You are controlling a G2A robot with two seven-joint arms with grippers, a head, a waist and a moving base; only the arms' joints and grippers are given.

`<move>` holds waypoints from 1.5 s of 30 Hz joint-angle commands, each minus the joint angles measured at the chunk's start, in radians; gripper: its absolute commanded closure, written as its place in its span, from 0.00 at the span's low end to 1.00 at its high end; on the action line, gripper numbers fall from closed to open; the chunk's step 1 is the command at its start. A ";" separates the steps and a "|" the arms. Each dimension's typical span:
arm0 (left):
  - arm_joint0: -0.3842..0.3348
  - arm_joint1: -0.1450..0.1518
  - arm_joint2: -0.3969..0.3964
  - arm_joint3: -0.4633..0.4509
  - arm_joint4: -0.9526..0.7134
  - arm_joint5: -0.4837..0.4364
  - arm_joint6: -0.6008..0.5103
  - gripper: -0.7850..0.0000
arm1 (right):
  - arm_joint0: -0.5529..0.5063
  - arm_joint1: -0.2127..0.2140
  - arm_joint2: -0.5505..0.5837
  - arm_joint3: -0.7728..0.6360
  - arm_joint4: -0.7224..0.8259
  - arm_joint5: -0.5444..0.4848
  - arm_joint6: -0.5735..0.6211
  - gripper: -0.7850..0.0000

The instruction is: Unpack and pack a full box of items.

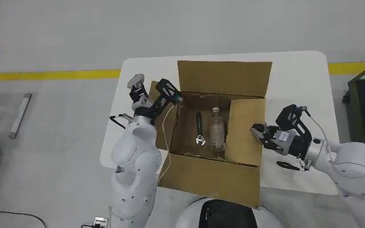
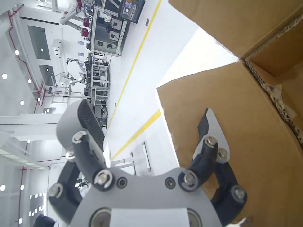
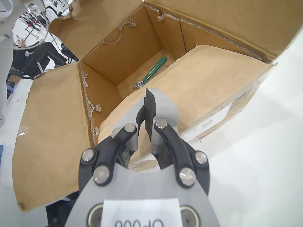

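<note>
The cardboard box stands open on the white table with all its flaps but the right one folded out. A green-handled adjustable wrench and a clear plastic bottle lie side by side on its floor. I see nothing laid out on the table around it, so I'd judge the job far from finished (whether these two are waiting to come out or have just gone in, I can't say).

The left gripper hangs by the left flap, its fingers spread wide and holding nothing. The right gripper sits at the edge of the right flap with its fingers drawn together. No cardboard is pinched between them.

From above you get the whole layout, with both items and both arms. The right wrist view looks in over the flap at the wrench and the ragged, torn corners of the box. The left wrist view settles how far apart that gripper's fingers stand.
</note>
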 commanded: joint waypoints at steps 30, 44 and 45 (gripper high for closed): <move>0.113 -0.048 0.161 -0.214 -0.728 0.136 -0.114 0.00 | -0.342 -0.025 0.381 -0.080 0.123 0.037 -0.470 1.00; 0.148 -0.075 0.290 -0.109 -1.098 0.302 -0.220 0.00 | -0.523 -0.051 0.435 -0.084 0.072 -0.003 -0.528 0.99; 0.148 -0.075 0.290 -0.109 -1.098 0.302 -0.220 0.00 | -0.526 -0.052 0.431 -0.087 0.063 -0.006 -0.527 0.99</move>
